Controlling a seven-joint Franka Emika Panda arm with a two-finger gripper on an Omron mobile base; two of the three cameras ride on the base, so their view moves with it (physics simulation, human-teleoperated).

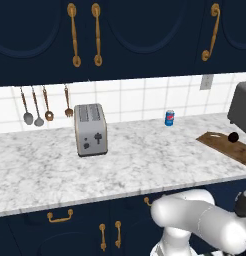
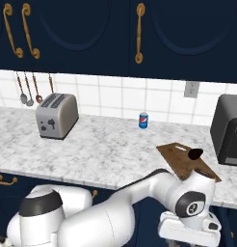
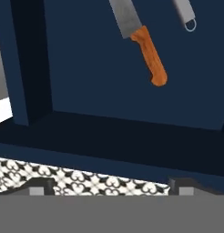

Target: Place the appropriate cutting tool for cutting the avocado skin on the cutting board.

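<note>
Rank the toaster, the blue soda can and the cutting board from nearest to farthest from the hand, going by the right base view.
1. Cutting board, right end of the counter, at its front edge.
2. Blue soda can, mid-counter by the tiled wall.
3. Toaster, far left of the counter.

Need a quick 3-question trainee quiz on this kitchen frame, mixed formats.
1. True or false: the avocado lies on the cutting board.
2. In the hand view, the knife has a handle of which colour? A) black B) orange-brown C) white
3. Fill in: on the counter, between the toaster and the cutting board, near the tiled wall, stands a blue ____.

Key
1. True
2. B
3. soda can
</note>
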